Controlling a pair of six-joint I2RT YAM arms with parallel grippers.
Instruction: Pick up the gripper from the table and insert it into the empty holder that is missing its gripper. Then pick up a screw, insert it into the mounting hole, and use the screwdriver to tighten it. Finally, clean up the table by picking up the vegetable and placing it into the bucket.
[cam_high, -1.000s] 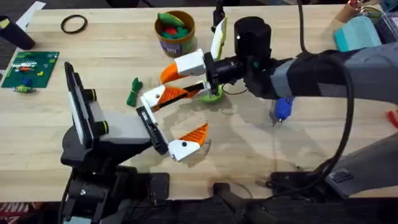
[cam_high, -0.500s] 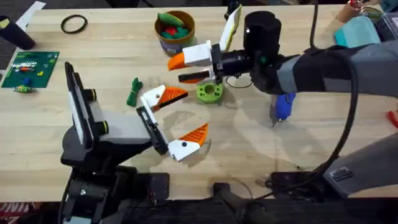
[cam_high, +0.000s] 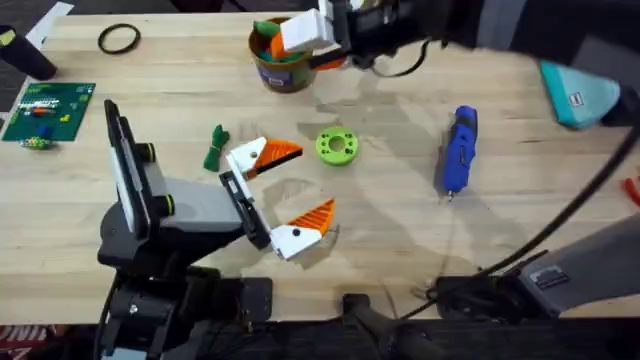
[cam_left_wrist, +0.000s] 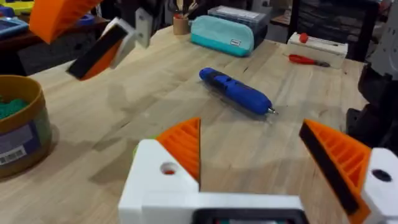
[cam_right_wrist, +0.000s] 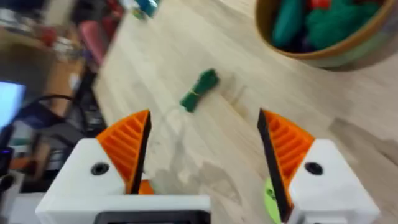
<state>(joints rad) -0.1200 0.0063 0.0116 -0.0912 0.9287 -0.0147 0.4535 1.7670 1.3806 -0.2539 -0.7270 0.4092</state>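
Note:
My left gripper (cam_high: 288, 190) is held open above the table (cam_high: 400, 230), an orange ribbed gripper finger (cam_high: 268, 154) with a white base seated in the far side of its holder (cam_left_wrist: 163, 183). A round hole (cam_left_wrist: 168, 169) shows in that white base. My right gripper (cam_high: 300, 48) hovers open and empty by the tan bucket (cam_high: 280, 62); its fingers (cam_right_wrist: 124, 149) frame the dark green vegetable (cam_right_wrist: 199, 90), which lies on the wood left of the left gripper (cam_high: 215, 147). The blue screwdriver (cam_high: 458, 150) lies to the right. A screw is out of view.
A lime-green disc (cam_high: 337, 147) lies between the left gripper and the screwdriver. The bucket holds toy vegetables. A black ring (cam_high: 118, 38) and a green board (cam_high: 48, 108) sit at the far left, a teal pouch (cam_high: 580, 90) at the far right.
My right gripper has drawn back from the left gripper's far finger and risen toward the bucket at the back, uncovering the disc and screwdriver. The left arm has stayed put.

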